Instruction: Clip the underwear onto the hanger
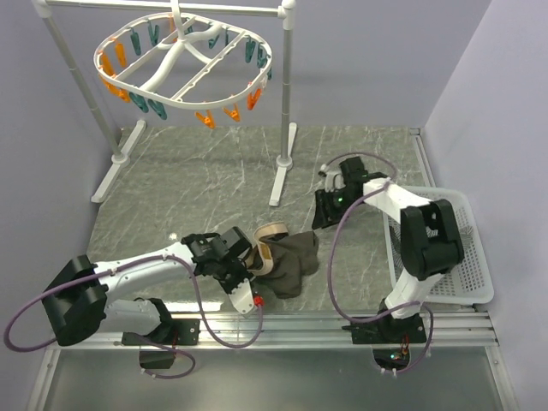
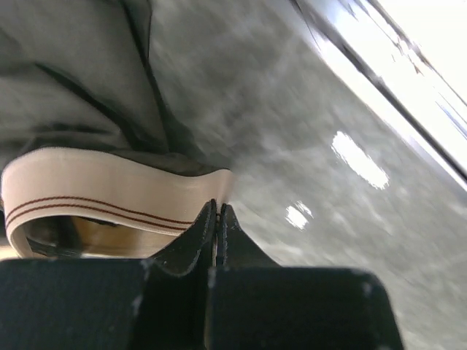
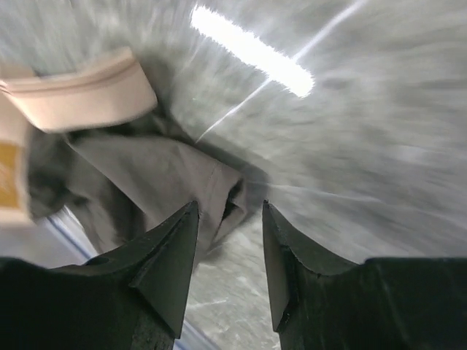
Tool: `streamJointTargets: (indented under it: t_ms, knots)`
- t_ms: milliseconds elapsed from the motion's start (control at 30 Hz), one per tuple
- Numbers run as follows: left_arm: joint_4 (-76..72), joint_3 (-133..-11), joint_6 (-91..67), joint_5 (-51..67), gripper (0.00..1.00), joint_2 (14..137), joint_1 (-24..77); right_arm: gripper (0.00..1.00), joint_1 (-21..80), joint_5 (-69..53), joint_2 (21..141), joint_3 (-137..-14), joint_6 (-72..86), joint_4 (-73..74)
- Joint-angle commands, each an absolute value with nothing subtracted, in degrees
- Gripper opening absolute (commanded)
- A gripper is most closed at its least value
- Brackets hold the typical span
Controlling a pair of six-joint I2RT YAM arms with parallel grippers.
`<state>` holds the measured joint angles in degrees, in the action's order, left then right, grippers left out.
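The underwear (image 1: 293, 255) lies bunched on the marble table between the arms, its beige waistband (image 1: 268, 244) raised at the left. My left gripper (image 1: 243, 272) is shut, and in the left wrist view its tips (image 2: 219, 209) pinch the folded end of the waistband (image 2: 109, 193), which has two thin dark stripes. My right gripper (image 1: 325, 211) is open just right of the underwear; its wrist view shows the jaws apart (image 3: 230, 208) over the table, at the edge of the dark cloth (image 3: 168, 171). The white oval hanger (image 1: 184, 64) with orange and teal pins hangs at the back left.
The hanger hangs from a white pole rail stand (image 1: 287, 103) whose feet rest on the table's back half. A white plastic basket (image 1: 454, 265) sits at the right edge, behind the right arm. A metal rail (image 1: 300, 330) runs along the near edge.
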<state>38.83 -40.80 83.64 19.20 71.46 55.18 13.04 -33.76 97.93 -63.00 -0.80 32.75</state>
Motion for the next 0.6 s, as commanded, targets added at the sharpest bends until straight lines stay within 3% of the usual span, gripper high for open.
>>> streamJointTargets:
  t_ms: [0, 133, 167, 233, 267, 567]
  knots:
    - [42.27, -40.34, 89.38, 22.68, 0.0, 70.58, 51.42, 0.48, 17.39, -34.98, 100.8, -64.42, -4.91, 37.25]
    - [42.54, -40.61, 91.05, 22.76, 0.0, 70.49, 49.13, 0.41, 22.31, -34.01, 103.35, -63.38, -6.85, 39.37]
    - [42.37, -40.69, 91.58, 22.5, 0.0, 70.49, 48.52, 0.29, 22.85, -34.01, 103.45, -63.02, -7.2, 39.64]
    - [42.28, -40.78, 92.02, 22.24, 0.0, 70.84, 47.64, 0.14, 23.38, -33.84, 103.1, -62.06, -8.34, 40.95]
    - [42.36, -40.96, 92.46, 21.98, 0.0, 71.01, 46.59, 0.0, 23.38, -33.75, 102.66, -61.62, -8.96, 41.65]
    - [41.22, -40.08, 100.1, 20.66, 0.01, 71.54, 37.72, 0.0, 23.11, -32.59, 92.11, -61.79, -25.73, 60.18]
